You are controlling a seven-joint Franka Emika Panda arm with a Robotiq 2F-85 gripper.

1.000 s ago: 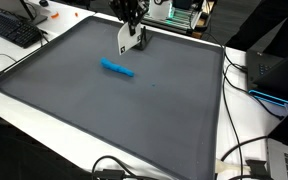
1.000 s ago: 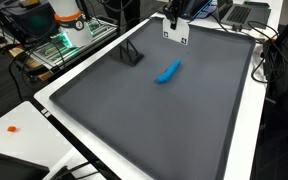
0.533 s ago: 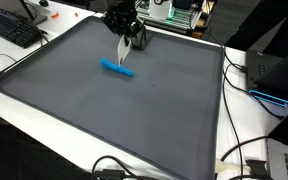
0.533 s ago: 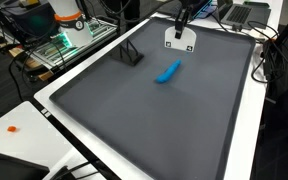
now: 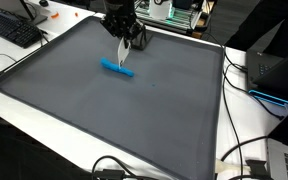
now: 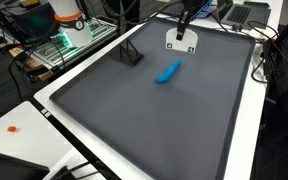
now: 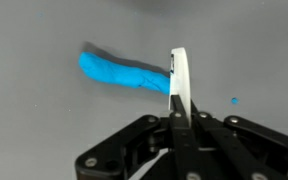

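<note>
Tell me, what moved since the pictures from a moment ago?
The jaws, shut on the white card the whole time, carried it closer to the blue piece. The card is now right by the blue piece's end; whether they touch, I cannot tell. The blue piece and the grey mat did not move.

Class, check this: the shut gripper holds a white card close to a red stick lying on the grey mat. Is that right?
No. The wrist view shows the stick is blue, not red; the shut gripper does hold a white card near it.
</note>
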